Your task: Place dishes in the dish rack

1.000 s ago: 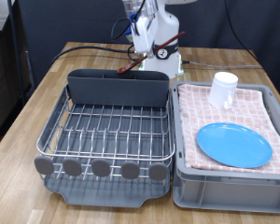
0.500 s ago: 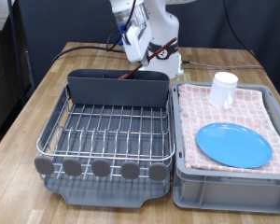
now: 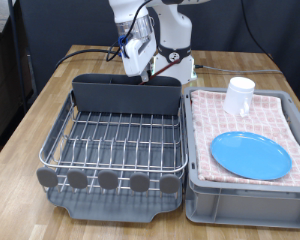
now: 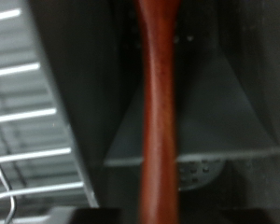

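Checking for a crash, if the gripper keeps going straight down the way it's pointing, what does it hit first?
Most likely the floor of the grey cutlery compartment on the dish rack. The wooden spoon runs down into it ahead of the gripper. Depth is unclear.

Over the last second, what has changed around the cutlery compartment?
The claw has swung toward the exterior view's left and come down over the grey cutlery compartment, lowering the wooden spoon, still at a slant, into it. The blue plate and white cup have stayed put on the checked cloth.
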Robot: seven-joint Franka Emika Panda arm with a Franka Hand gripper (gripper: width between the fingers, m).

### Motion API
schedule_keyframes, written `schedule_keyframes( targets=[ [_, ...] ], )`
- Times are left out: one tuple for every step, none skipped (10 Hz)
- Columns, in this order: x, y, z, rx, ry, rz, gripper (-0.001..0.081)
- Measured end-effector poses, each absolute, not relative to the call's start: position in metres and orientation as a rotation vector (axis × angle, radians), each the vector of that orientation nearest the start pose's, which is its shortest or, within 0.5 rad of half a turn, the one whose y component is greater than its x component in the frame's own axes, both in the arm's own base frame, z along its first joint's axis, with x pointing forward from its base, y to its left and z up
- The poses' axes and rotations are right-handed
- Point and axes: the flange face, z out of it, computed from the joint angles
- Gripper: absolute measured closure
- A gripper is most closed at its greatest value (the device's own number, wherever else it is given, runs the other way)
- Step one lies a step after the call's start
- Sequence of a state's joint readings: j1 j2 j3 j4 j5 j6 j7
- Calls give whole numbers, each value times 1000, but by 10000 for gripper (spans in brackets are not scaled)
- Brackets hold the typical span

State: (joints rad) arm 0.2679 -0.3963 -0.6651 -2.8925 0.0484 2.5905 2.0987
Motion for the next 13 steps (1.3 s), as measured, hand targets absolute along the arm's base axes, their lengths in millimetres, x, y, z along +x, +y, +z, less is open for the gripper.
schedule_keyframes(
  targets=[
    [328, -108, 274, -941, 2812, 265, 592],
    [332, -107, 277, -952, 2824, 224, 408],
    [332, -104, 278, -967, 2851, 185, 408],
    [332, -101, 280, -985, 2882, 129, 219],
    [334, -95, 284, -1000, 2917, 67, 219],
    [338, -89, 291, -1010, 2937, 7, 72],
    [341, -81, 299, -1019, 2953, -41, 21],
    [343, -73, 310, -1028, 2964, -81, 21],
    [345, -64, 321, -1036, 2977, -116, 7],
    [345, -56, 332, -1045, 2991, -160, 7],
    [346, -48, 343, -1050, 2994, -205, 4],
    [346, -39, 354, -1058, 2992, -247, 4],
    [345, -30, 365, -1084, 2984, -290, 4]
  ],
)
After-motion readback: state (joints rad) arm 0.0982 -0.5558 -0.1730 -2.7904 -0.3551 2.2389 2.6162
